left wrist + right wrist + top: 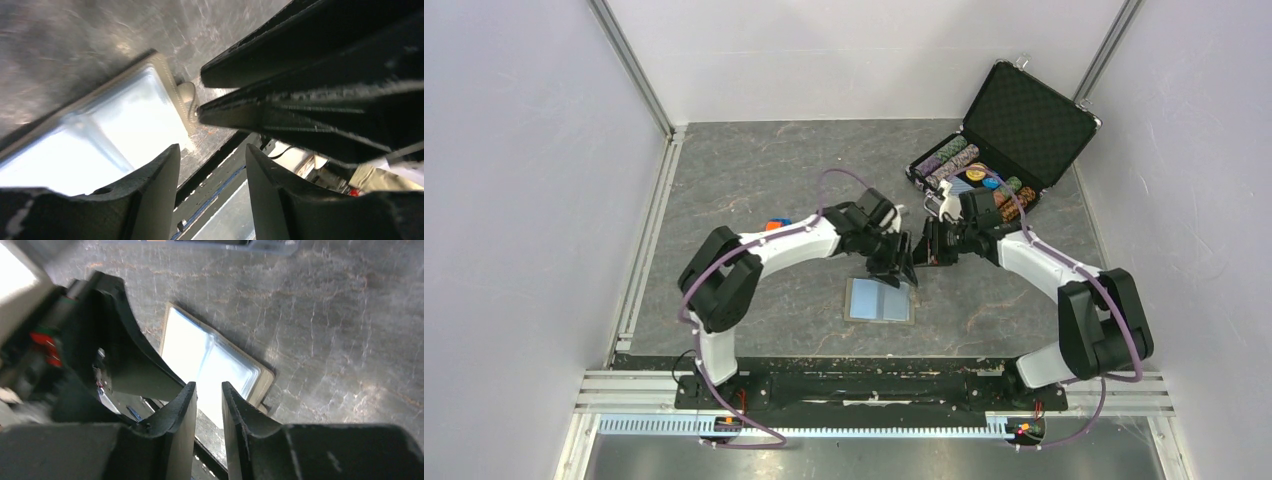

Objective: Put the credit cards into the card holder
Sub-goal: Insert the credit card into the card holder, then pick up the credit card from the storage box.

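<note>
Card holder (880,299) lies opened flat on the grey surface (754,170), pale blue-grey inside facing up, between the two arms. Its small snap tab (187,97) sticks out from one edge in the left wrist view.

Both tools meet tip to tip just above the holder's far edge. The left tool (902,272) points down with its jaws set moderately apart. In its own camera only the surface's edge shows through the gap between its fingers (155,190). The right tool (929,245) reaches in from the right with its jaws only narrowly apart. In the right wrist view a slim slit (209,405) shows the bright holder behind it, and nothing is gripped there.

Far right, an open black briefcase (1029,120) holds rows of poker chips (952,160).
</note>
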